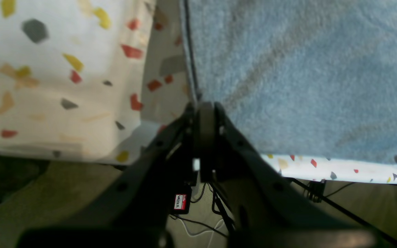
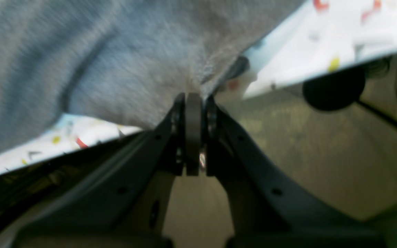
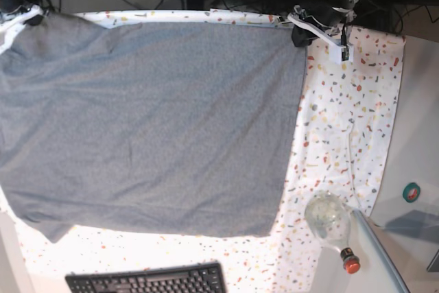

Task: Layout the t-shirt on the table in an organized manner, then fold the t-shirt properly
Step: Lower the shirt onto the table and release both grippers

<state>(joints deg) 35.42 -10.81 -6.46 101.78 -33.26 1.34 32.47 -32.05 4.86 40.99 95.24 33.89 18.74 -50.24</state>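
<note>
One table [image 3: 357, 101], covered in a white cloth flecked with red, yellow and grey, fills most of the base view. Spread nearly flat across it lies the t-shirt [image 3: 151, 121], plain heather grey, reaching the far edge and showing no readable print. At that far edge, the left gripper [image 1: 198, 103] is clenched on one corner of the shirt's hem, and the right gripper [image 2: 193, 98] is clenched on the other corner. Near the front sit a black keyboard [image 3: 147, 280] and a clear bottle [image 3: 333, 223] with a red cap. On a black box beyond the table's edge is a small red-and-white label [image 1: 180, 202], its handwriting too blurred to read.
</note>
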